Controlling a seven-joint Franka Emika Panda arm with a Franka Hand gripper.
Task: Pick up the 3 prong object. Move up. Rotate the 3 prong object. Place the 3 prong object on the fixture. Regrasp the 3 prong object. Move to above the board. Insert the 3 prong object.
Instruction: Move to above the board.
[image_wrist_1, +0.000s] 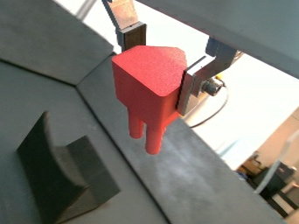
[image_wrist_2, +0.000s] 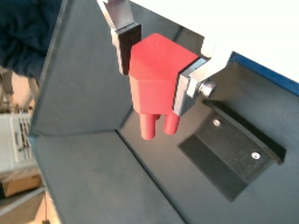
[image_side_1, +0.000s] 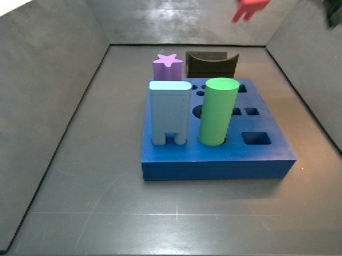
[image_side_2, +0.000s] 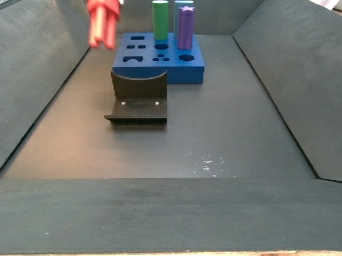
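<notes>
**Red piece held high, prongs down, above the fixture**

In both wrist views the gripper (image_wrist_1: 163, 66) had its fingers (image_wrist_1: 132, 37) clenched on the 3 prong object (image_wrist_1: 149, 92), the silver plates pressing its two flat sides while the prongs hung free below. That grip left the pronged end clear, which suited turning it before setting it down. Below it lay the fixture (image_wrist_1: 59, 175), well apart from the piece, on the dark floor. In a side view the 3 prong object (image_side_2: 103, 22) hung high above the fixture (image_side_2: 139, 100), with the board (image_side_2: 160, 58) just beyond. Farther back on the board stood a green cylinder (image_side_2: 160, 22) and a purple peg (image_side_2: 187, 24). The lift was still going on; rotation seemed next.
</notes>
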